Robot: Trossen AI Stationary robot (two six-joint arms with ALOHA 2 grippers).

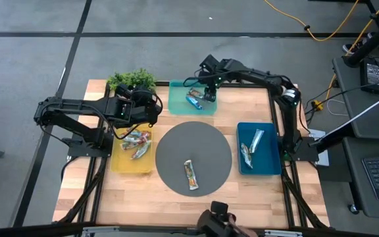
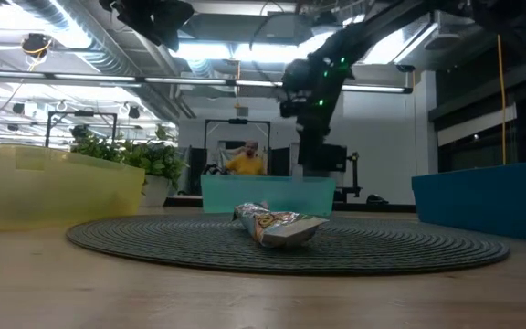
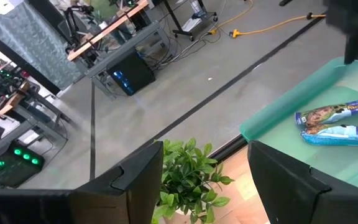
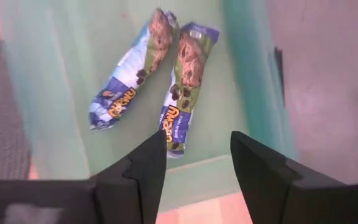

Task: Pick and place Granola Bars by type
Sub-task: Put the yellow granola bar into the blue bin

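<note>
Two blue granola bars (image 4: pixel 135 74) lie flat, side by side, on the floor of the teal tray (image 1: pixel 176 105). My right gripper (image 4: pixel 197 165) hovers open above them, at the tray's far right part (image 1: pixel 209 89), with nothing between its fingers. A single bar (image 1: pixel 191 174) lies on the round grey mat (image 1: pixel 170 148). Red-multicoloured bars (image 1: pixel 137 141) lie in the yellow tray (image 1: pixel 120 163), and silvery bars (image 1: pixel 252 146) in the dark-blue tray (image 1: pixel 268 164). My left gripper (image 3: pixel 204 186) waits open above the yellow tray's far end (image 1: pixel 140 108).
A potted green plant (image 1: pixel 131 80) stands at the table's far left, next to the teal tray. The table's near strip of bare wood (image 1: pixel 143 197) lies in front of the mat. A person shows in the room beyond (image 2: pixel 245 163).
</note>
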